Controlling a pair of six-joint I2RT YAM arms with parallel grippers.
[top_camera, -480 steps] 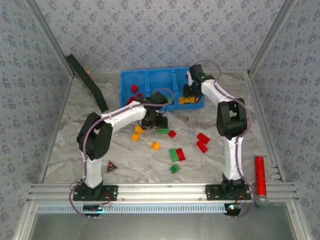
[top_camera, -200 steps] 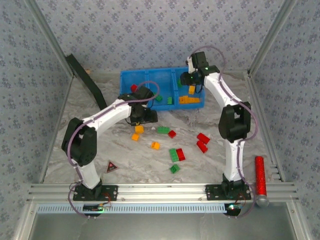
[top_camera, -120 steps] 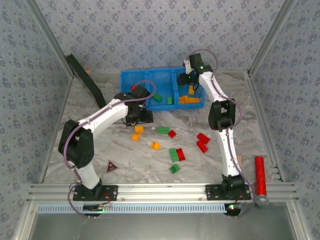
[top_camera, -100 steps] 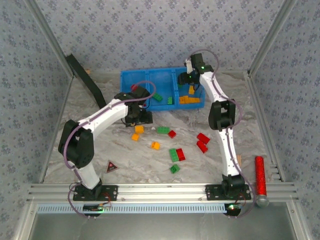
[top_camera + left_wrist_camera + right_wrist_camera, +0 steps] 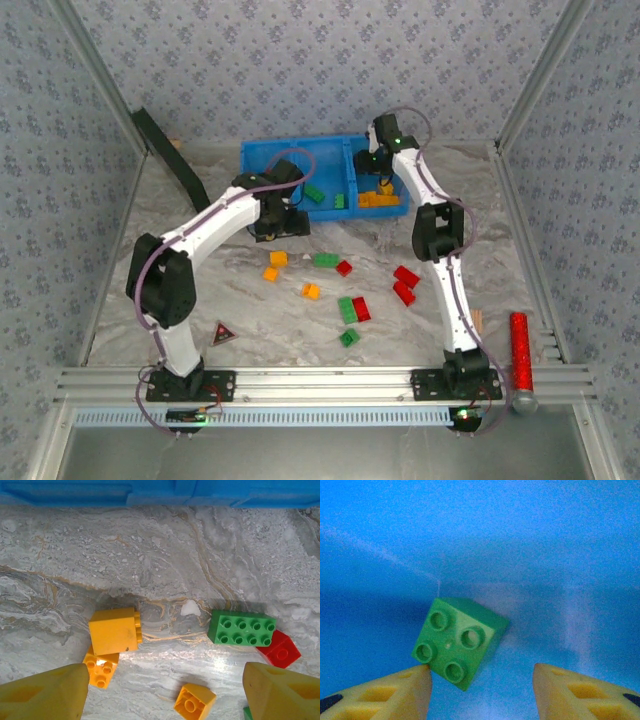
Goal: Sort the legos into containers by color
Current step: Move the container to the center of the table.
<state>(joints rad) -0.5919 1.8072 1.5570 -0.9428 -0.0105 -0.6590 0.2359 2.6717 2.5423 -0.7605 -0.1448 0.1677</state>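
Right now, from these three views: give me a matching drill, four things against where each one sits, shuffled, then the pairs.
Things
1. long green brick
2. square green brick
3. triangle
4. red cylinder

Places
A. on the bin floor
B. at the near-right corner
C. on the table, against a red brick
D. on the table, near left

Pairs: 1-C, 2-A, 3-D, 4-B

blue bin [image 5: 322, 160], green brick [image 5: 457, 641], grey-marbled table [image 5: 150, 555]
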